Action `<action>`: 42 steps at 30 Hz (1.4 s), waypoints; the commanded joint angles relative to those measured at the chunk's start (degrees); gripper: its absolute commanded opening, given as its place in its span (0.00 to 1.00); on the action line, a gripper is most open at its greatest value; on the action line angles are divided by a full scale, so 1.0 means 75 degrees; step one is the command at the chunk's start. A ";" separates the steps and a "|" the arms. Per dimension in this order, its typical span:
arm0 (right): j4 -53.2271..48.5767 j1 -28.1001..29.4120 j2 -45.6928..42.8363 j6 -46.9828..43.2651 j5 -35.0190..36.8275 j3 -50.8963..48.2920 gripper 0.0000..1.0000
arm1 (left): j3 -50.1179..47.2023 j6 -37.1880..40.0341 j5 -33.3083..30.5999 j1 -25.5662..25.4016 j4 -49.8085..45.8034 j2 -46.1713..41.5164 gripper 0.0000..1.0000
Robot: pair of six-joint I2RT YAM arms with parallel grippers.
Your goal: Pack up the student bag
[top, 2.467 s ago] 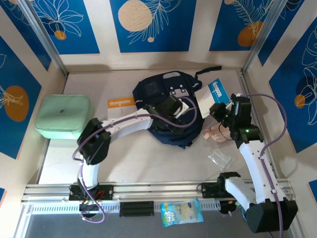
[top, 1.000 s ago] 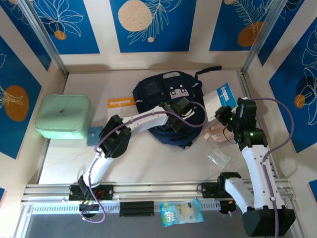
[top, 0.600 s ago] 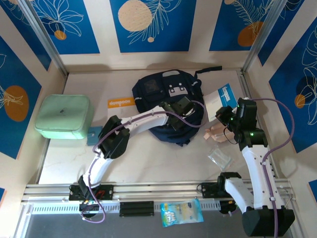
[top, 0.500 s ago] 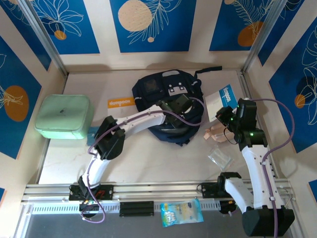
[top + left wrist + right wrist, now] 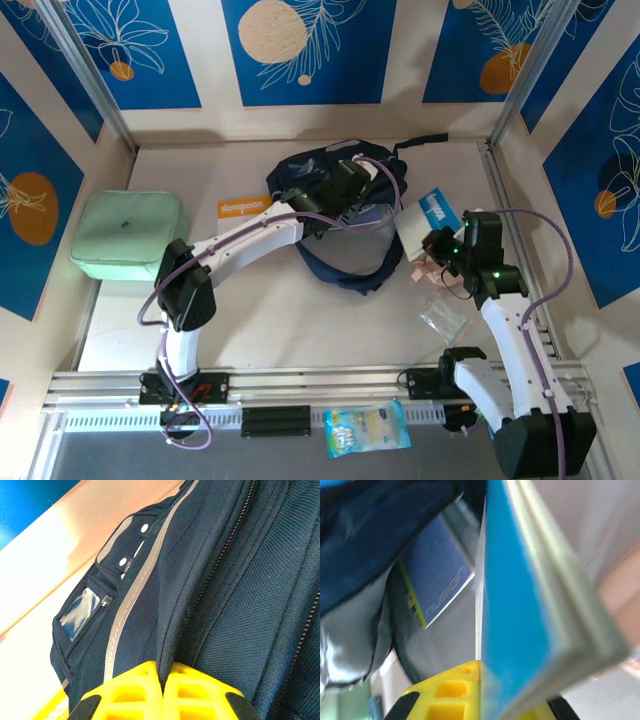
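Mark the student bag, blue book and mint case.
student bag [image 5: 225, 580]: left wrist view, navy side fabric.
blue book [image 5: 432, 212]: top external view, cover.
mint case [image 5: 125, 235]: top external view, lid.

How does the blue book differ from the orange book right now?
The blue book is clamped in the right gripper, tilted off the table beside the student bag. The orange book lies flat on the table, left of the bag, ungripped. The blue book's cover is blue; the orange book's visible band is orange. Both carry white lettering, and neither is fully inside the bag.
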 commanded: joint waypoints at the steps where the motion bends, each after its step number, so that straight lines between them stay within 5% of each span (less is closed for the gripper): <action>1: 0.1406 0.0783 -0.0236 0.0098 -0.0692 -0.0257 0.00 | 0.0226 -0.0206 -0.0310 0.0008 0.1128 -0.0304 0.00; 5: 0.2116 0.1666 0.0032 0.0279 -0.0163 -0.0417 0.00 | 0.0239 -0.0277 -0.0126 0.0003 0.1041 -0.0333 0.00; 17: 0.5619 0.1925 0.2505 0.1890 0.0162 -0.1004 0.00 | 0.0296 -0.0472 0.0099 0.0018 0.0856 -0.0620 0.00; 29: 0.6111 0.2332 0.5581 0.3246 0.0748 0.0040 0.02 | 0.0495 -0.0922 0.0457 0.0227 0.0661 -0.0638 0.00; 37: 0.6447 0.2483 0.6589 0.3216 0.0936 0.1010 0.14 | 0.0590 -0.1188 0.0575 0.0375 0.0609 -0.0672 0.00; 42: 0.6791 0.2412 0.7207 0.2832 0.0118 0.1607 0.35 | 0.0666 -0.1194 0.0575 0.0395 0.0490 -0.0679 0.00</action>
